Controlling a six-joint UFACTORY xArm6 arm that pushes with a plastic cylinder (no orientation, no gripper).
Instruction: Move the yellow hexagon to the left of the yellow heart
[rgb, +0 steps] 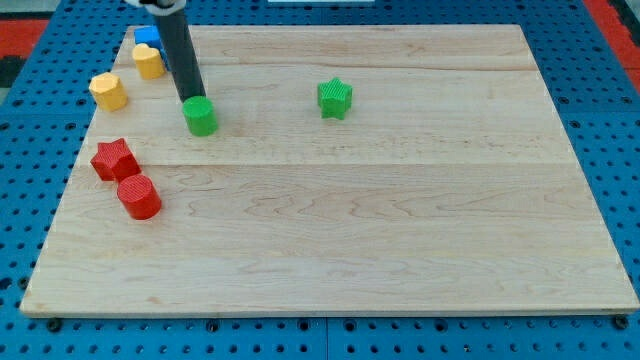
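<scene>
Pale wooden planks are making up the board (400, 250) you are looking at, and it is lying on a blue pegboard surface (30, 60) that is showing on all sides. Starting from the view's bottom, the nearest block is the red cylinder (139, 196), sitting near the board's left edge. Just above it, almost touching, the red star (113, 159) is resting.

Moving further up, you are seeing the green cylinder (200, 116) left of centre, and my tip (193, 99) is sitting right against its upper side; whether it is actually touching is hard to tell. The dark rod is rising from there toward the view's top, tilted slightly left. This rig is carrying no pincer, so nothing is being held. Well apart to the right, at about the same depth, the green star (335, 98) is standing alone.

On the left, the yellow hexagon (108, 91) is sitting near the board's left edge, up and to the left of the tip. Beyond it and a little to the right, the yellow heart (149, 61) is lying close to the top edge, so the hexagon is already lying left of and below it. Behind the heart, a blue block (147, 37) is peeking out at the corner, its shape unclear.
</scene>
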